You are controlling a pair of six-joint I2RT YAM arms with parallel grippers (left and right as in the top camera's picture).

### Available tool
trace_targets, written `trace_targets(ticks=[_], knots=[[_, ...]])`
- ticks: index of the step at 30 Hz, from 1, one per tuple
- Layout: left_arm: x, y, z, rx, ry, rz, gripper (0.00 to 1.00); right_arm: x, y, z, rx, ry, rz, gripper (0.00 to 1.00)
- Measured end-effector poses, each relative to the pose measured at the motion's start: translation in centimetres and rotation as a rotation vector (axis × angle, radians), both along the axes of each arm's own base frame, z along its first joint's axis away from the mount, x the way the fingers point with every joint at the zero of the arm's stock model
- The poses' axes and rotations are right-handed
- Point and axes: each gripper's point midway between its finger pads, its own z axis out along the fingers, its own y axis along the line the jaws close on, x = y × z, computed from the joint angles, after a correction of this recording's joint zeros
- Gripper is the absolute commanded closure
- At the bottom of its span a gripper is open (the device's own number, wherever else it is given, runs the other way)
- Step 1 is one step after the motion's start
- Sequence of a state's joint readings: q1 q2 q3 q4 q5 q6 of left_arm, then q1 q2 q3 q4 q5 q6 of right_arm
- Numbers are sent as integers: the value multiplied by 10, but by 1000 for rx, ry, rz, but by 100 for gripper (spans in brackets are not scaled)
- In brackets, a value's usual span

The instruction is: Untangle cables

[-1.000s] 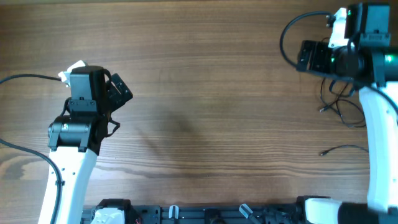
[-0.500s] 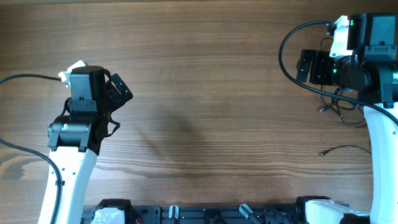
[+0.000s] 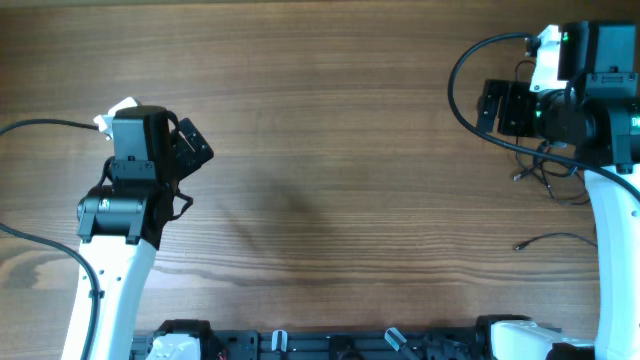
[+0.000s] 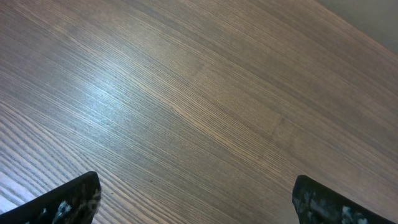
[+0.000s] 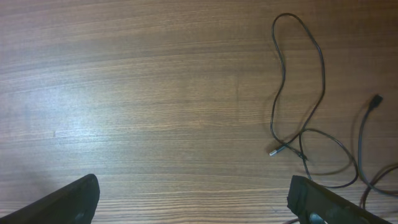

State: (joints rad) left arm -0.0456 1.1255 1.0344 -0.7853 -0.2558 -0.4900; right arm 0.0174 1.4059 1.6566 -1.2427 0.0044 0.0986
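Note:
The cables [image 3: 548, 186] lie at the table's right side as a thin black tangle, partly hidden under my right arm. A separate strand [image 3: 550, 236] with a small plug lies nearer the front. In the right wrist view a cable loop [image 5: 300, 62] runs to a silver plug [image 5: 275, 150], and a black plug [image 5: 375, 101] shows at the right edge. My right gripper [image 5: 196, 205] [image 3: 497, 107] is open above bare wood, just left of the tangle. My left gripper [image 4: 196, 202] [image 3: 195, 150] is open at the far left, holding nothing.
A thick black wire [image 3: 462, 60] arcs from my right arm's camera unit over the table. The arm bases and a black rail [image 3: 330, 345] line the front edge. Wooden tabletop [image 3: 330, 150] lies between the arms.
My right arm has shifted a little toward the front edge, over the cable tangle, then stopped. The left arm has stayed still.

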Motion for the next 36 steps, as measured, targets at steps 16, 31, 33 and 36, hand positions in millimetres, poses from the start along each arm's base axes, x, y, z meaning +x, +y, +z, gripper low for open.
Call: trace_targets(ticks=[16,31,33,36], knots=[[0,0,0,0,0,0,0,0,0,0,0,0,0,0],[10,-20,22,-25,-297,-146,0,0,0,0,0,0,0,0],[12,-27,25,-30,-378,-189,0,0,0,0,0,0,0,0],[9,-34,26,-37,-508,-238,0,0,0,0,0,0,0,0]])
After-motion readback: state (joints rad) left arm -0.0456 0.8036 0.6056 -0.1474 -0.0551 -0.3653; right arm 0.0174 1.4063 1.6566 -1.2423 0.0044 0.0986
